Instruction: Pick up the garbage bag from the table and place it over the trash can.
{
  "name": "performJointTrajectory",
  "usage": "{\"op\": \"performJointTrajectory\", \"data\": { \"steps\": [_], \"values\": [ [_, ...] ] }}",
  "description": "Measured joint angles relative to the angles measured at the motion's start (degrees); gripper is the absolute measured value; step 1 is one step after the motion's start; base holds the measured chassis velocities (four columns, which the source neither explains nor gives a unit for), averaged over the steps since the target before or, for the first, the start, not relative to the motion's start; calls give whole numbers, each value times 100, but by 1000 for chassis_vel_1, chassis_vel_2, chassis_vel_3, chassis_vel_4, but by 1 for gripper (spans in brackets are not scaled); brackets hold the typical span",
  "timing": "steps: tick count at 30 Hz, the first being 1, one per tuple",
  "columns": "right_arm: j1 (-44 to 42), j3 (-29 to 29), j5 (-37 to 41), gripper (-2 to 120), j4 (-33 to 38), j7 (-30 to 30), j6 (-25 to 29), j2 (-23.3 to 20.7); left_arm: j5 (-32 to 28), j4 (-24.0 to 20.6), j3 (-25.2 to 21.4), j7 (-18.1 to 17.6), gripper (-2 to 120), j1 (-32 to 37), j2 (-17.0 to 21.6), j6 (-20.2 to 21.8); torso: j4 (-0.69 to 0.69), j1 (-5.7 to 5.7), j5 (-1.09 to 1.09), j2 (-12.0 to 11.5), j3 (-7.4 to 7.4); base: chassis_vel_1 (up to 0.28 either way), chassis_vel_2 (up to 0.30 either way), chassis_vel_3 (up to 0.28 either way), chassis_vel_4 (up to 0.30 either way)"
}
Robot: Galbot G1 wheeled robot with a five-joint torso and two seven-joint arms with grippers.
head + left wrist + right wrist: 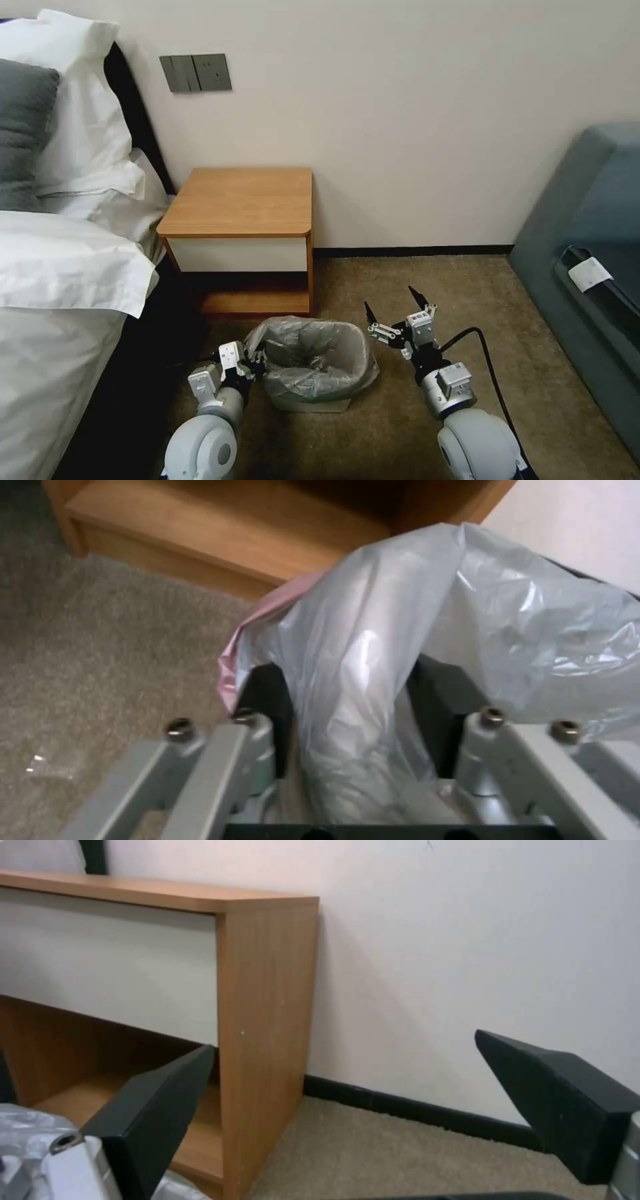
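**Bag edge is being settled on the can**

The left tool (353, 715) is releasing the garbage bag (313, 357) at the trash can's (313, 402) left rim, on the carpet before the table (240, 200). It should let the film go gently, without tearing. The right tool (395, 312) is waiting with fingers apart, just beside the right rim.
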Motion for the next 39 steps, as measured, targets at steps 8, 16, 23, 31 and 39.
{"op": "performJointTrajectory", "data": {
  "steps": [8, 16, 23, 31, 39],
  "values": [
    [12, -58, -1, 100, -16, 0, 21, 46, 119, -145, -3, 0, 69, 76, -17, -11, 0, 0, 0, 0, 0, 0, 0, 0, 0],
    [64, -104, -15, 100, -25, -1, 18, 50, 273, -567, -86, 41, 97, 270, 5, -96, 0, 0, 0, 0, 0, 0, 0, 0, 0],
    [68, -120, -69, 100, -24, -5, 34, 74, 705, -778, -126, 58, 100, 370, 55, -282, 0, 0, 1, 0, 0, 0, 0, 0, 0],
    [32, -144, -95, 100, 86, -10, 56, 93, 721, -647, -61, 94, 99, 332, 27, -781, 0, 0, 0, 0, 1, 0, 0, 0, 0],
    [-218, 9, -190, 100, 83, 392, 572, 391, 2224, -118, -194, 691, 97, 64, 186, -2059, 1, 0, -1, 0, 0, 0, 0, 0, 0]
  ]
}}
